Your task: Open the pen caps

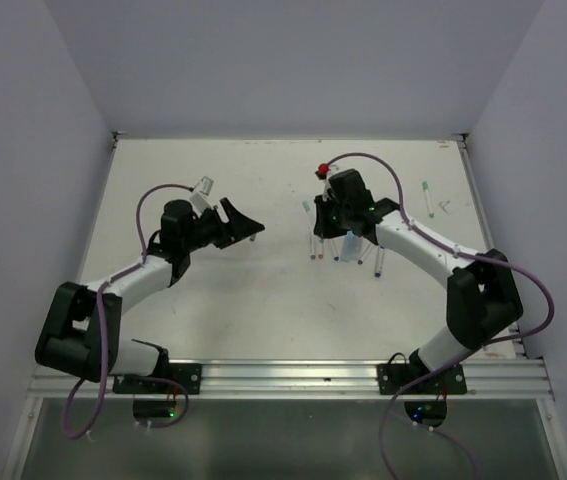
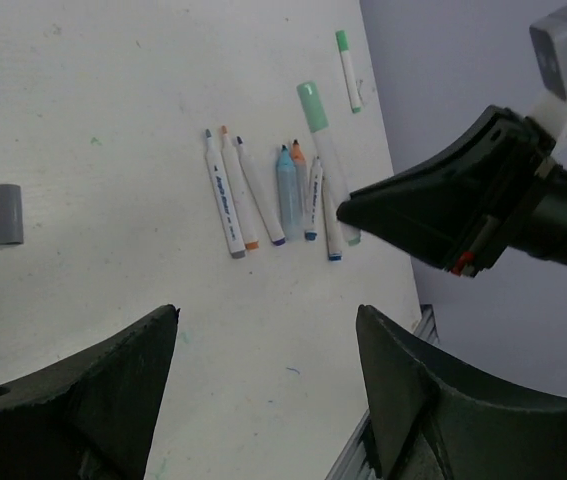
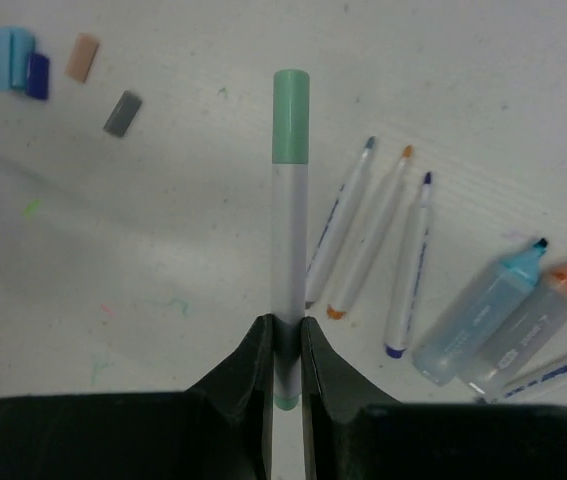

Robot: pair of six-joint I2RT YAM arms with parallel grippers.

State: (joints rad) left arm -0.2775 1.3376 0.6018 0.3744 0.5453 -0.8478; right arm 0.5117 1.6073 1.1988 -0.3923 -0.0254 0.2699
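Note:
My right gripper is shut on the white barrel of a pen, near its green tail end. The pen's green cap is on and points away from the camera. The left wrist view shows the same cap and the right gripper. My left gripper is open and empty above bare table, left of the pens. Several uncapped pens and two uncapped highlighters lie in a row. Loose caps, including a grey one, lie on the table.
Another green-capped pen lies at the far right by the wall and also shows in the left wrist view. A lone grey cap lies left of the pen row. The white table is walled on three sides.

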